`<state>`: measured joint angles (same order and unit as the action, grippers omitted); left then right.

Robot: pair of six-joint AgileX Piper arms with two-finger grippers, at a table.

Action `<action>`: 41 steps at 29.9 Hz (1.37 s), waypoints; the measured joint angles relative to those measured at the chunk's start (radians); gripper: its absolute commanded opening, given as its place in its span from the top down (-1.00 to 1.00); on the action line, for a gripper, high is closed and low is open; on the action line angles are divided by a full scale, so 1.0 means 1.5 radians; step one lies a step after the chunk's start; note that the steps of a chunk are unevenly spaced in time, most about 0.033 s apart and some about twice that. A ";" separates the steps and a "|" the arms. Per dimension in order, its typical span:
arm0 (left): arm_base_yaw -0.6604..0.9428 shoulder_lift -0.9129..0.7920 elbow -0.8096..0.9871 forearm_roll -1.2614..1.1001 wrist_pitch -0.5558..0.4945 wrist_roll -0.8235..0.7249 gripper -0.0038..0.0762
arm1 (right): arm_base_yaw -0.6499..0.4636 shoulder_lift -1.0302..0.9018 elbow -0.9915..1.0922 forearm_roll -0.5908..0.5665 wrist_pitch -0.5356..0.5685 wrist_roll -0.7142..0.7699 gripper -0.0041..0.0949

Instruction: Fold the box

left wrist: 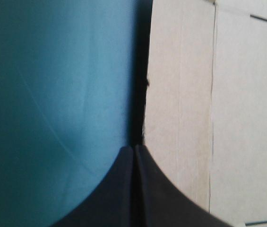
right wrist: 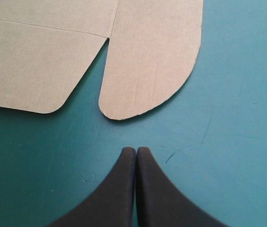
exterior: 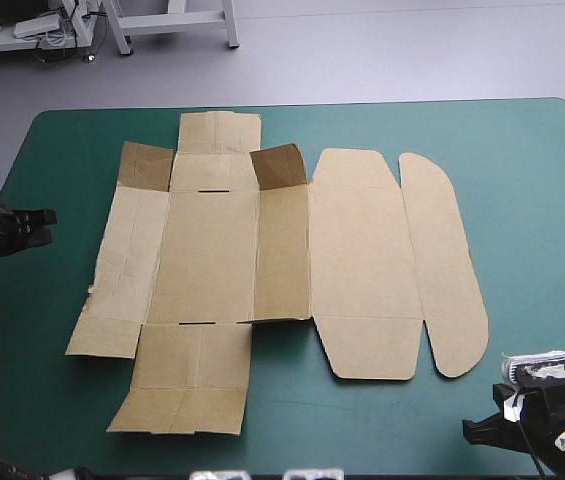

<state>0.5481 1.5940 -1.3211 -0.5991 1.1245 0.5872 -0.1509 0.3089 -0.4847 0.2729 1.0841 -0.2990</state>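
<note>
Both closed, empty: left end effector [left wrist: 134, 149] beside box [exterior: 212, 250] edge, right end effector [right wrist: 136, 150] near flap [right wrist: 147, 61].

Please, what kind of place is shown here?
Probably a robot workbench: a table with a teal-green cover, the flat brown box on it, the left gripper and right gripper beside it.

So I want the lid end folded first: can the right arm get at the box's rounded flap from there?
Probably yes: only bare teal-green cover lies between the right arm's shut jaws and the rounded flap of the box just ahead. The jaws would need to open first.
</note>
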 measured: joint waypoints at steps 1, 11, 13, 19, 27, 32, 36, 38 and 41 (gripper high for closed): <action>0.012 0.018 0.000 -0.003 0.020 0.009 0.93 | 0.000 0.000 0.000 0.000 0.000 0.000 0.94; 0.025 0.123 -0.001 -0.022 0.056 0.037 0.92 | 0.000 0.000 0.000 0.000 0.000 0.000 0.94; 0.025 0.126 -0.001 -0.027 0.055 0.037 0.92 | 0.000 0.000 0.000 0.000 0.000 0.000 0.94; 0.025 0.126 -0.002 -0.033 0.056 0.022 0.66 | 0.000 0.000 0.000 0.000 0.000 0.000 0.94; 0.025 0.126 0.001 -0.032 0.055 0.007 -0.45 | 0.000 0.000 0.000 0.000 0.000 0.000 0.94; 0.025 0.126 0.029 -0.037 0.055 -0.004 -0.51 | 0.000 0.000 0.000 0.000 0.000 0.000 0.94; 0.013 0.126 0.051 -0.039 0.054 -0.036 -0.51 | 0.000 0.000 0.000 0.000 0.000 0.000 0.94; -0.001 0.126 0.056 -0.039 0.054 -0.040 -0.51 | 0.000 0.000 0.000 0.000 0.000 0.000 0.94; -0.028 0.126 0.056 -0.040 0.053 -0.034 -0.51 | 0.000 0.000 0.000 0.000 0.000 0.000 0.94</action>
<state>0.5065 1.7826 -1.2378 -0.6585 1.2045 0.5357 -0.1509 0.3089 -0.4847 0.2729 1.0841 -0.2990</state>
